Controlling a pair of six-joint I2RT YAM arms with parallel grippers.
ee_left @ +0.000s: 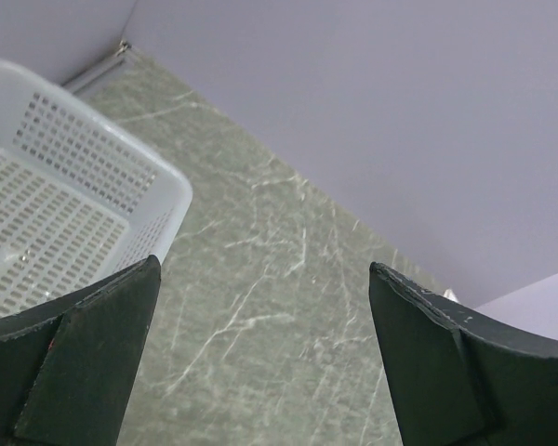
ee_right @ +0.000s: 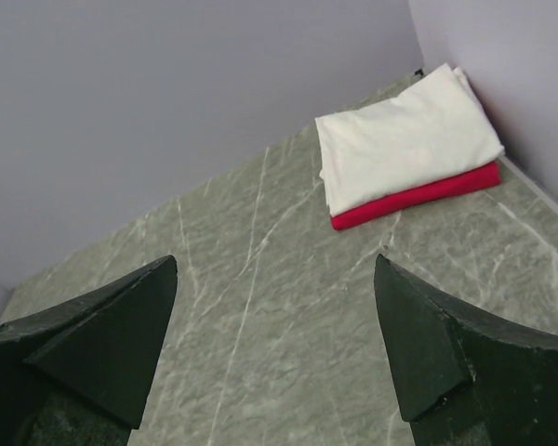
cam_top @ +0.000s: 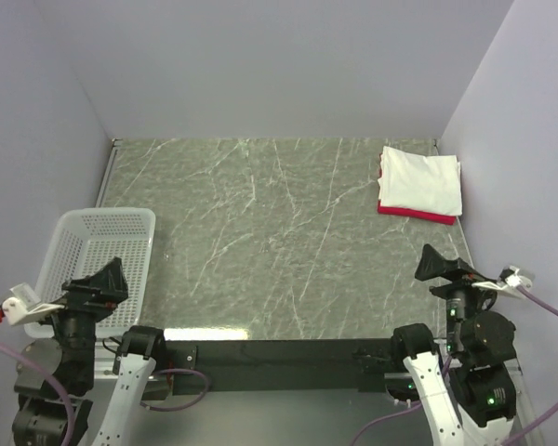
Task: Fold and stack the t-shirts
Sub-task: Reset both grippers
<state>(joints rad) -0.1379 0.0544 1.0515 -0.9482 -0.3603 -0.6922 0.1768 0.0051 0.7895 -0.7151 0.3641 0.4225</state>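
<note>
Marble tabletop, mesh basket near-left, white tee on red tee, L tool + R tool spread.

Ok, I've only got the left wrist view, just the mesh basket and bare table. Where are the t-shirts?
Observer: Both are stacked in the far right corner of the table, with the folded white t-shirt on top of the red t-shirt.
Operator: And is the right claw holding either one?
Observer: No. The right claw is open and empty, on the near side of the stack and touching neither shirt.
</note>
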